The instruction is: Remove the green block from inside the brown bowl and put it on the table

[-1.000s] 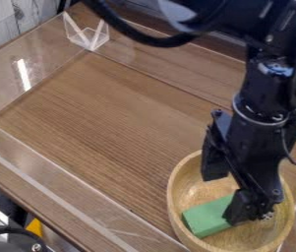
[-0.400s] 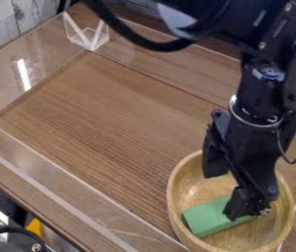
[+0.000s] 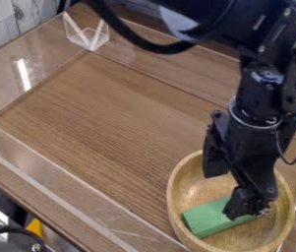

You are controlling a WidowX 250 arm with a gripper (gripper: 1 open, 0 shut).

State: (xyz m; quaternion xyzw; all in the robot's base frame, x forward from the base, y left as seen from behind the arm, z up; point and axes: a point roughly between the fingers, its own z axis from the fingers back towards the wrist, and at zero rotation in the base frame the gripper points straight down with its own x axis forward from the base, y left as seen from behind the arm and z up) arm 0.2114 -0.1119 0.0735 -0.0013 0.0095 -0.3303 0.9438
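Gripper [image 3: 241, 193]: jaws spread, apparently holding nothing | green block [image 3: 210, 220]: inside brown bowl [image 3: 179, 184] | table [image 3: 104, 108]

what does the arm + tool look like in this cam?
The arm is all black: chunky, glossy segments with rounded joint housings. A thick black cable loops across the top of the picture. The tool is black too, ending in long, narrow fingers. No markings can be made out.

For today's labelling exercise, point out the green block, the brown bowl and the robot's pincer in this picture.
green block [image 3: 209, 220]: camera view, on its top face.
brown bowl [image 3: 177, 181]: camera view, on its left rim.
pincer [image 3: 246, 204]: camera view, between its fingertips, just above the block.
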